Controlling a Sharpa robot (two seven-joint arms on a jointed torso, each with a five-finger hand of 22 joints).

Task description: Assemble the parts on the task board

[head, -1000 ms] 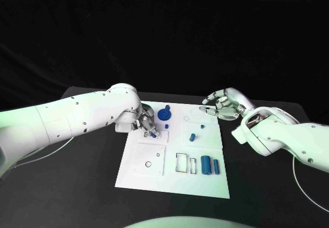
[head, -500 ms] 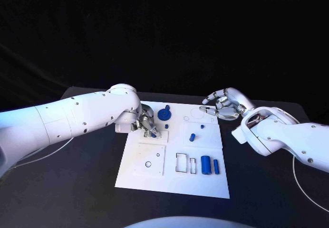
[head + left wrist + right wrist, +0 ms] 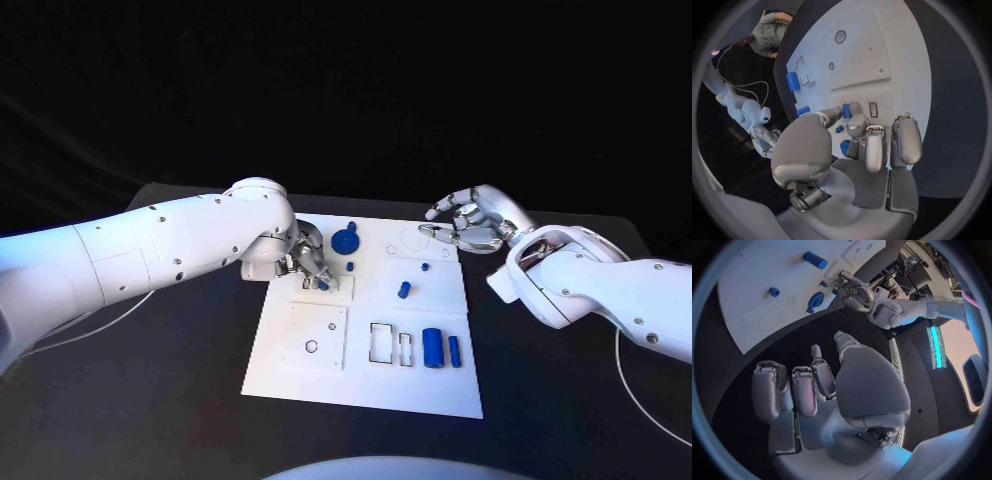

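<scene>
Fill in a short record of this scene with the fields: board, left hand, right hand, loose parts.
board: white task board flat on the black table
left hand: left hand at the board's far left corner, fingers on a small blue part
right hand: right hand above the board's far right corner, holding nothing
loose parts: two blue cylinders near the front edge

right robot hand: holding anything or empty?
Empty. The right robot hand hovers at the board's far right corner, fingers partly curled with nothing between them in the right wrist view.
</scene>
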